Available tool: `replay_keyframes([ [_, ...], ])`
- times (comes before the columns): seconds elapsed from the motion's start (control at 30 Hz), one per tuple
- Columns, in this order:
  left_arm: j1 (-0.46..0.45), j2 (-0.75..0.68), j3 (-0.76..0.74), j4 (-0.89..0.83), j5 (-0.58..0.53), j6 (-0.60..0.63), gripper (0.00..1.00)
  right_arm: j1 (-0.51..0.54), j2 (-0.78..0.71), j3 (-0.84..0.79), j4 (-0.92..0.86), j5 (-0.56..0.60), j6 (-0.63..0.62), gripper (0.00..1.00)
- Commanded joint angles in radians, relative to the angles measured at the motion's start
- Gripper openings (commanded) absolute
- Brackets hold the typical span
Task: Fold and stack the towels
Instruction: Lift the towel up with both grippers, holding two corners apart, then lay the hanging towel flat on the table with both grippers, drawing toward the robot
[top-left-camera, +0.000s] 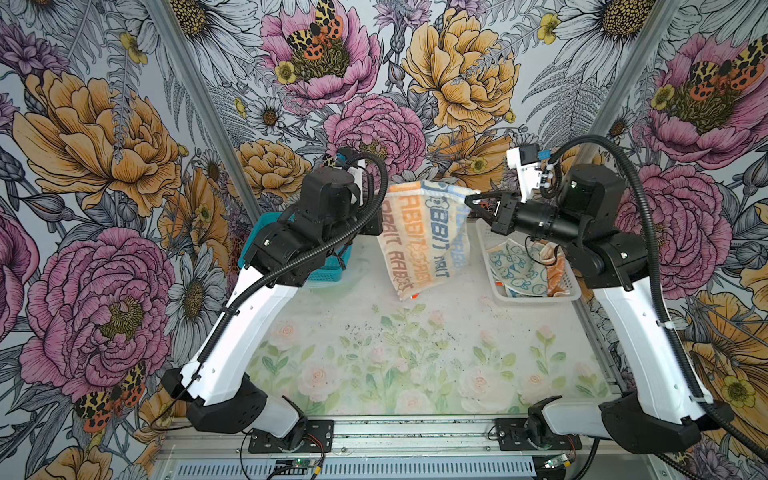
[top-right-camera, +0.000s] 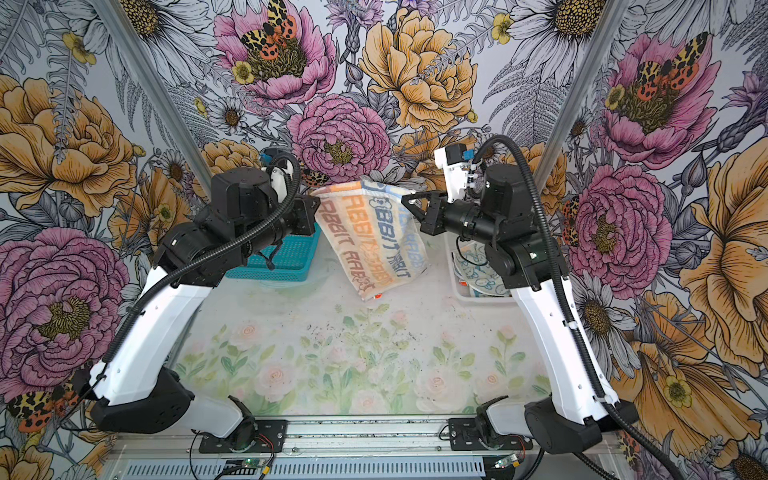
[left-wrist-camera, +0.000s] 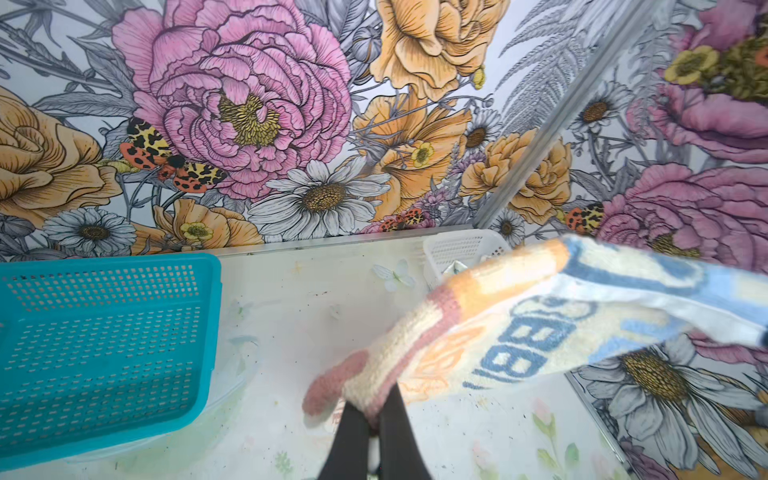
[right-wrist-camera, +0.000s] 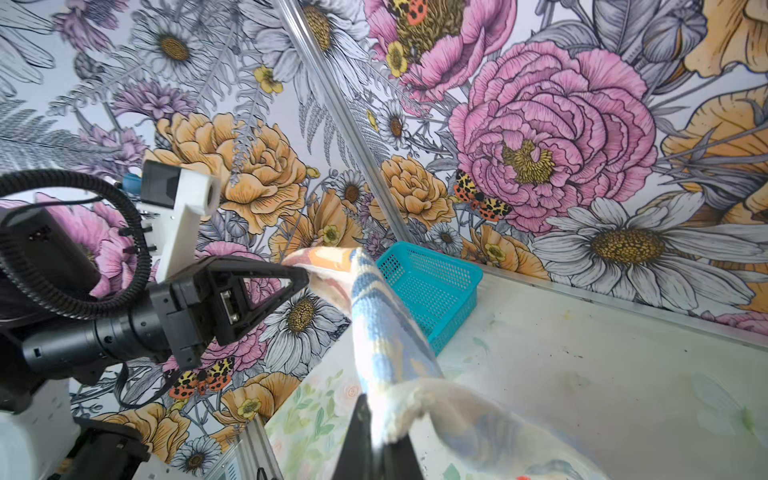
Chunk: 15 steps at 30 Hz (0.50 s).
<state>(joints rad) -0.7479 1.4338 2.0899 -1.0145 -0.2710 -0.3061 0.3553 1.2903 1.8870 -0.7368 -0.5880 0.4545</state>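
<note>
The orange, blue and grey striped towel (top-left-camera: 424, 237) (top-right-camera: 370, 237) hangs in the air over the back of the table, stretched by its top edge between both grippers. My left gripper (top-right-camera: 318, 197) (left-wrist-camera: 374, 409) is shut on the towel's dusky red corner (left-wrist-camera: 498, 324). My right gripper (top-left-camera: 469, 199) (top-right-camera: 405, 200) (right-wrist-camera: 380, 419) is shut on the blue corner (right-wrist-camera: 386, 332). The towel's lower end droops close to the tabletop. A cream towel with blue bunnies (top-left-camera: 517, 266) (top-right-camera: 473, 270) and an orange towel (top-left-camera: 555, 278) lie crumpled in the white basket (top-left-camera: 536, 297).
A teal mesh basket (top-right-camera: 282, 257) (left-wrist-camera: 104, 353) (right-wrist-camera: 428, 286) stands at the back left, partly under my left arm. The white basket (top-right-camera: 461, 291) (left-wrist-camera: 461, 249) stands at the back right under my right arm. Flowered walls close in the back and both sides.
</note>
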Motion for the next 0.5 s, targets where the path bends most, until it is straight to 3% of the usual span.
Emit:
replay_keyframes([
  [0.0, -0.065, -0.101, 0.012, -0.031, -0.129, -0.014, 0.0, 0.009, -0.072, 0.013, -0.011, -0.062, 0.048, 0.0],
  [0.13, -0.048, -0.124, 0.023, -0.038, -0.112, -0.053, 0.0, 0.005, -0.061, 0.012, -0.063, -0.056, 0.122, 0.0],
  [0.2, 0.013, -0.097, 0.03, -0.057, -0.089, -0.064, 0.0, 0.0, -0.04, -0.025, -0.065, -0.035, 0.138, 0.0],
  [0.37, 0.24, 0.016, -0.073, -0.036, 0.139, -0.101, 0.0, -0.036, 0.075, -0.123, -0.062, 0.012, 0.122, 0.0],
  [0.47, 0.262, 0.11, -0.129, -0.002, 0.117, -0.068, 0.0, -0.073, 0.201, -0.162, -0.06, 0.03, 0.091, 0.0],
])
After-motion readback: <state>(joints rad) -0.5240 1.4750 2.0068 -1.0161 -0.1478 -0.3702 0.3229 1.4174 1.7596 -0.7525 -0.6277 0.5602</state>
